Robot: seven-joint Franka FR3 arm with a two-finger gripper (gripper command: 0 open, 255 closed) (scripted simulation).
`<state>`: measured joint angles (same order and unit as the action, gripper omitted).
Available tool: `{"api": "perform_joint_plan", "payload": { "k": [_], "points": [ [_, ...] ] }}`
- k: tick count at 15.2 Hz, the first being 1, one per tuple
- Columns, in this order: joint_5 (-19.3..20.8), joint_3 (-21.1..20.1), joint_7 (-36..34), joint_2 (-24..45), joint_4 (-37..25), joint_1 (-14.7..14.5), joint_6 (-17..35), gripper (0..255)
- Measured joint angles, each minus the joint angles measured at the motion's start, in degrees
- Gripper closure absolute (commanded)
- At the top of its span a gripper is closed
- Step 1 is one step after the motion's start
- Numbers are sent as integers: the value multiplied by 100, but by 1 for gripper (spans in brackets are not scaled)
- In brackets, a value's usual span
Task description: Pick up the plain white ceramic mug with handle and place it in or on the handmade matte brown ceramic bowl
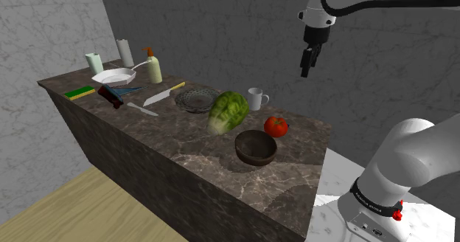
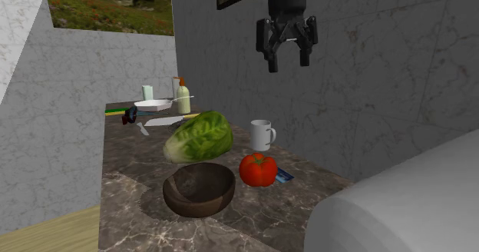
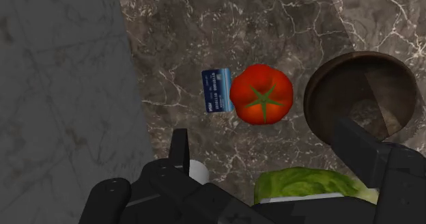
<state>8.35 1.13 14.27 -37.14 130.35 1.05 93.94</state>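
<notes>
The end effector (image 1: 306, 69) hangs high above the desk (image 1: 199, 156), close to the grey wall, with its two fingers standing apart and nothing held between them. The white mug (image 1: 256, 99) stands upright on the desk near the wall, well below the end effector and just beside the green lettuce (image 1: 228, 111). The brown bowl (image 1: 256, 147) sits nearer to the front edge of the desk. A red tomato (image 1: 276, 126) lies between the mug and the bowl, and a small blue card (image 3: 217, 91) lies just beside the tomato
</notes>
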Motion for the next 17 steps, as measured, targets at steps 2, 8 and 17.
{"api": "perform_joint_plan", "payload": {
  "k": [2, 8, 17],
  "points": [
    [12, 123, 140, 409, -52, -2, 347, 0],
    [-33, 462, 644, 1530, -426, -7, 1077, 0],
    [-418, 802, 1482, 3531, -1537, 9, 1892, 0]
  ]
}}
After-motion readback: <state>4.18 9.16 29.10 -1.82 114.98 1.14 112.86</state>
